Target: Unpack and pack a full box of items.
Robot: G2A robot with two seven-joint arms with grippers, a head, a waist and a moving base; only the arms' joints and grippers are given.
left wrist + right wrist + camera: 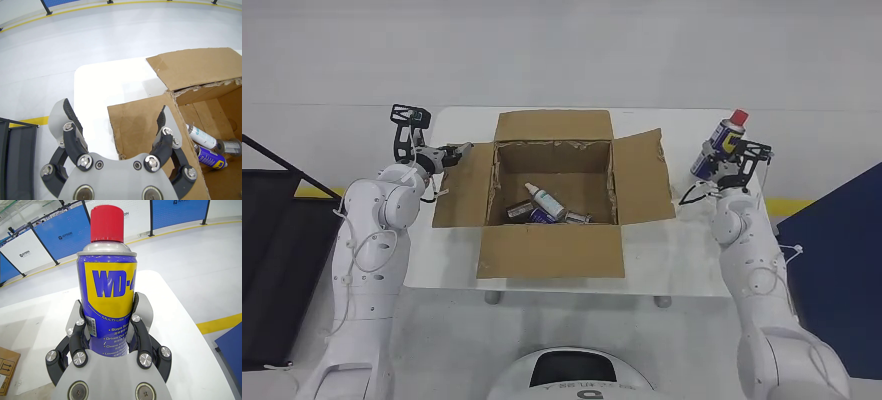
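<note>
An open cardboard box (552, 250) stands mid-table with its flaps spread out. Inside lie a white bottle (545, 201) (202, 136), a blue spray can (211, 158) and a metal cylinder (229, 146). My right gripper (108, 306) (729, 150) is shut on a blue and yellow spray can (106, 289) (719, 143) with a red cap, held upright over the table's far right corner. My left gripper (115, 115) (447, 155) stands open and empty above the box's left flap (140, 128), near the table's far left corner.
The white table (442, 260) has bare strips left and right of the box. A black rack (272, 260) stands on the floor to the left, and a blue panel (842, 260) to the right. A labelled carton corner (7, 370) lies beside the right arm.
</note>
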